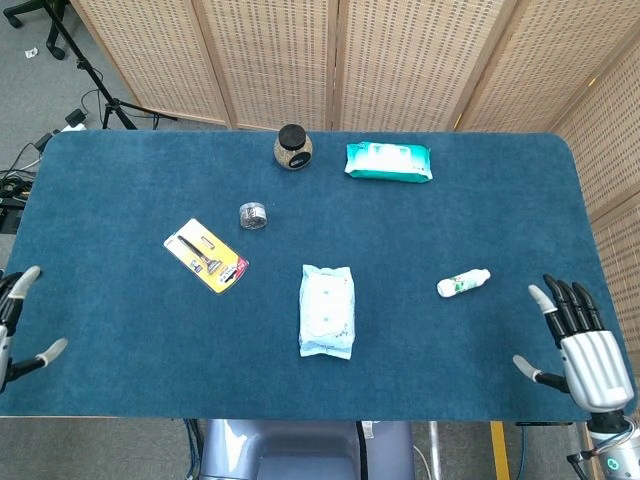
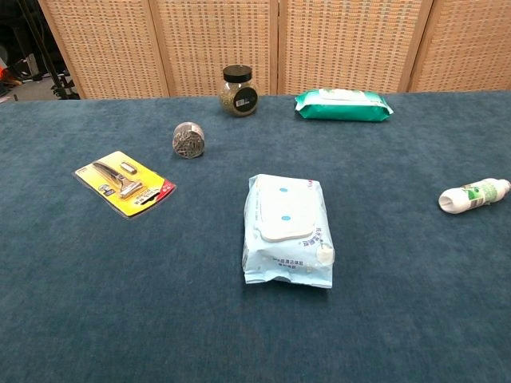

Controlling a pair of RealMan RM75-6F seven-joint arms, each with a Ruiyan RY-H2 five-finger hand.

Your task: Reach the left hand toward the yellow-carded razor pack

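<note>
Woven screens back the blue worktop (image 1: 120,180) where my job has barely begun. My left hand (image 1: 15,325) sits at the near left edge, fingers spread and empty, mostly out of the head view and absent from the chest view. The yellow-carded razor pack (image 1: 206,256) lies flat, well ahead of that hand and off to its inner side, touching nothing. Beyond it stands a small tin (image 1: 253,215); a pale wipes pack (image 1: 327,310) lies further inward. My right hand (image 1: 580,345) rests released at the far right edge. By my reckoning, nearly the whole reach remains.
</note>
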